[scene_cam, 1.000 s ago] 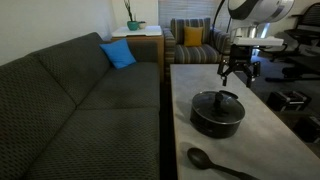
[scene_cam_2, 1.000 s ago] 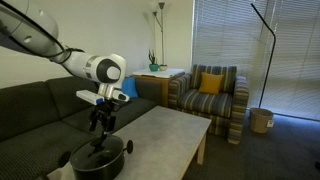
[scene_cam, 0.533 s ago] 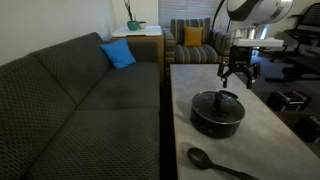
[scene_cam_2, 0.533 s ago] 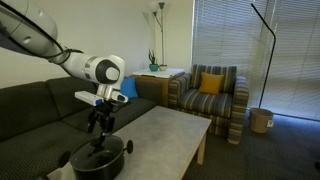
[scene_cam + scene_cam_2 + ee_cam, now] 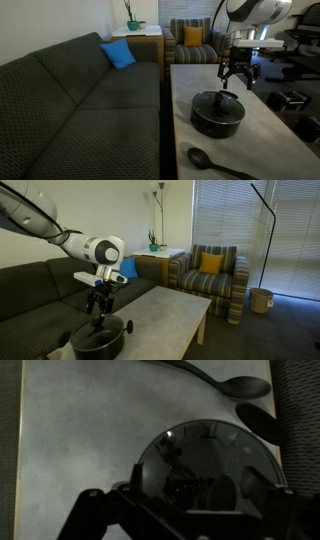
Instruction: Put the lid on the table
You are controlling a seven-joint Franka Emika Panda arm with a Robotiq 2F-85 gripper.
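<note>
The gripper (image 5: 238, 84) hung just above the lid (image 5: 216, 102), jaws spread apart, holding nothing. The lid sat on the black pot (image 5: 218, 122), which stood on the table (image 5: 265, 140) near a dark spoon (image 5: 215, 161)

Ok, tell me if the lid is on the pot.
On: the lid sits flat on the black pot, with the open end effector above it.
</note>
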